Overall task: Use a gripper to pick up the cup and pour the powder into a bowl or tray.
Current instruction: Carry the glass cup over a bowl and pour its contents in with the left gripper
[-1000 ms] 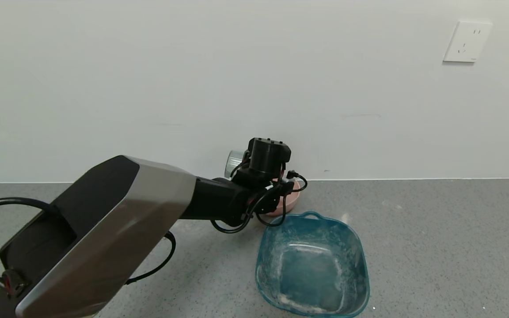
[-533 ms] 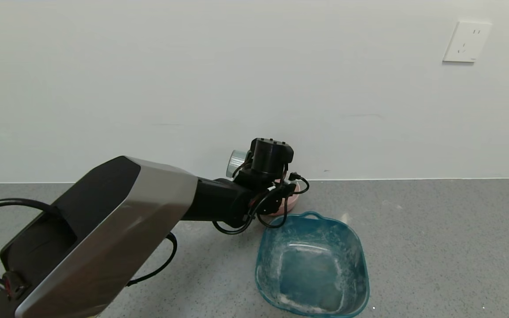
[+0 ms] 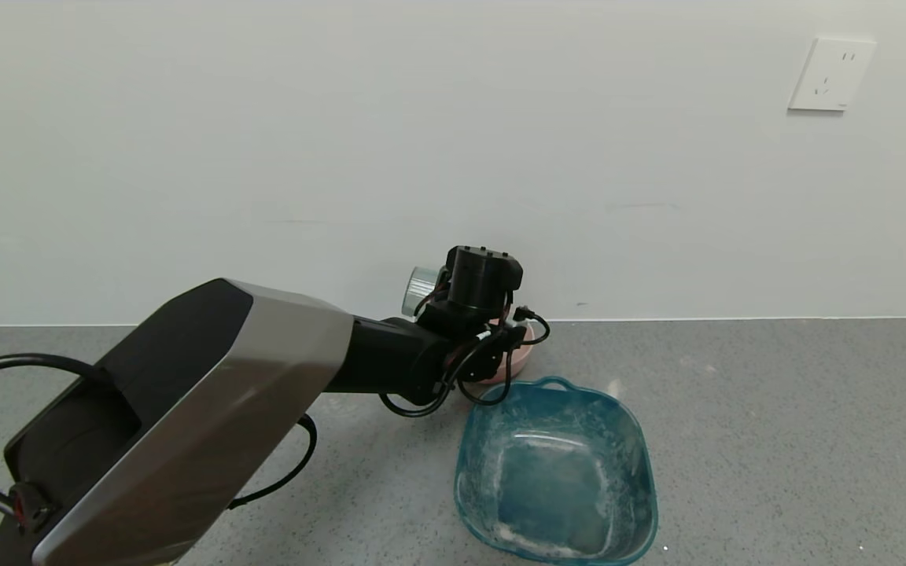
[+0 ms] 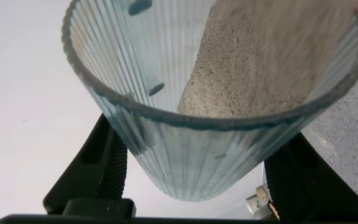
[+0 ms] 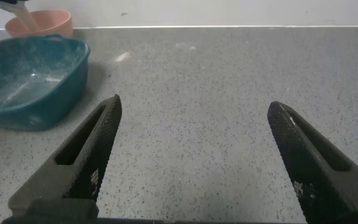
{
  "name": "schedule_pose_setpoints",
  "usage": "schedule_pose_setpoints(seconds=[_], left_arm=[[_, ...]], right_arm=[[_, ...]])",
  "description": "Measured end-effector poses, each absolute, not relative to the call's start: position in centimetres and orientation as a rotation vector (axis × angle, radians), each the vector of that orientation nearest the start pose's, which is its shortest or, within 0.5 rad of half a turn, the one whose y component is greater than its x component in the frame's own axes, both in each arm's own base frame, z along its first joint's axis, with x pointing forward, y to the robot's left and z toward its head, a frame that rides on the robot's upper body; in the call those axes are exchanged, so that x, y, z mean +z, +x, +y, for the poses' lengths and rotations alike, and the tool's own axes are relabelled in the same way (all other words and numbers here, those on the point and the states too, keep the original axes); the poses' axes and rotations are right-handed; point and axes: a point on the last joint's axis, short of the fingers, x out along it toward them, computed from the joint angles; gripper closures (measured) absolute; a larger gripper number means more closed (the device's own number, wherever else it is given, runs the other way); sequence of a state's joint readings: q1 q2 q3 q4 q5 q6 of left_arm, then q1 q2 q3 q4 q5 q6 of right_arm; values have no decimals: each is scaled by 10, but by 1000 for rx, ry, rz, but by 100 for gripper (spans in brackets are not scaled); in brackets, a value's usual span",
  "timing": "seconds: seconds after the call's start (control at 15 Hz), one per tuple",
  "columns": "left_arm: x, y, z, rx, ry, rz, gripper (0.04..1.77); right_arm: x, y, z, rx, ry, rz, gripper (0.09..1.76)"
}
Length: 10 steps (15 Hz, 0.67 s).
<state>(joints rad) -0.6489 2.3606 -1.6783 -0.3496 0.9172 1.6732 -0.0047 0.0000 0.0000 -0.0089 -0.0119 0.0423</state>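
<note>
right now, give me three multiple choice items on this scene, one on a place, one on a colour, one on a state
1. Where is the pink bowl?
A. by the wall, behind the teal tub
B. inside the teal tub
C. under the wall socket

2. What colour is the tub with the handle?
A. red
B. teal
C. yellow

3. How does the cup stand?
A. upright on the counter
B. upside down inside the tub
C. held tilted by the left gripper, powder sliding to its rim

Answers:
1 A, the head view shows the bowl between tub and wall.
2 B, teal in both head and right wrist views.
3 C, the left wrist view shows fingers clamping the tipped cup.
</note>
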Motion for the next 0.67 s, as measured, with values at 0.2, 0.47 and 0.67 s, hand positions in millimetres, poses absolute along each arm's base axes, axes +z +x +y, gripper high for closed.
schedule_pose_setpoints(seconds=[0.2, 0.47, 0.67], left_arm=[[129, 397, -278, 7, 1891, 421, 55], [129, 397, -279, 5, 1897, 419, 55], [128, 397, -279, 4, 1898, 420, 55]], right_arm=[[76, -23, 0, -16, 42, -9, 14], [76, -23, 0, -16, 42, -9, 14], [76, -23, 0, -16, 42, -9, 14]])
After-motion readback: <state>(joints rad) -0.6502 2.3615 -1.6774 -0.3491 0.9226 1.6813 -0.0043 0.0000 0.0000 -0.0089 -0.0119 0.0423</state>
